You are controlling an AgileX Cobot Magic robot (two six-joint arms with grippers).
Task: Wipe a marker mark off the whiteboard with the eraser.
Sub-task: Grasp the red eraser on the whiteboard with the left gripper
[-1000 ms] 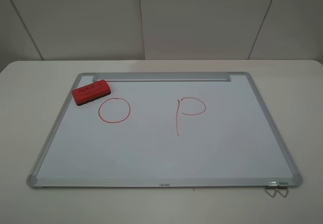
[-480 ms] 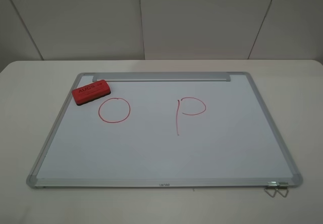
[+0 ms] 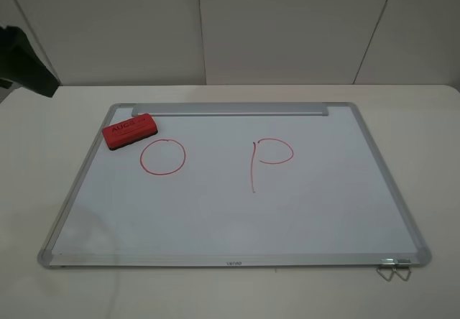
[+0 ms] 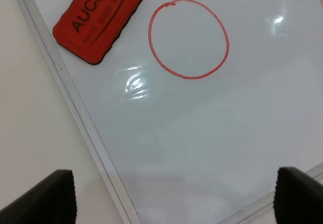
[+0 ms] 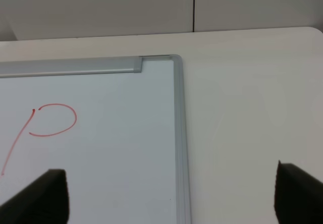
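Overview: L pincer is spread wide, holding nothing, poised above the whiteboard close to its frame. Ahead of this pincer the eraser lies flat on the board, red top up, just inside the frame. The marker mark, a thin red circle, sits just beside the eraser w/o touching it, intact. R pincer is likewise spread, above the frame on the opposite side of the board. Ahead of it are the red letter P, the tray strip & the tabletop. Ext. view shows the L arm only as a dark shape.
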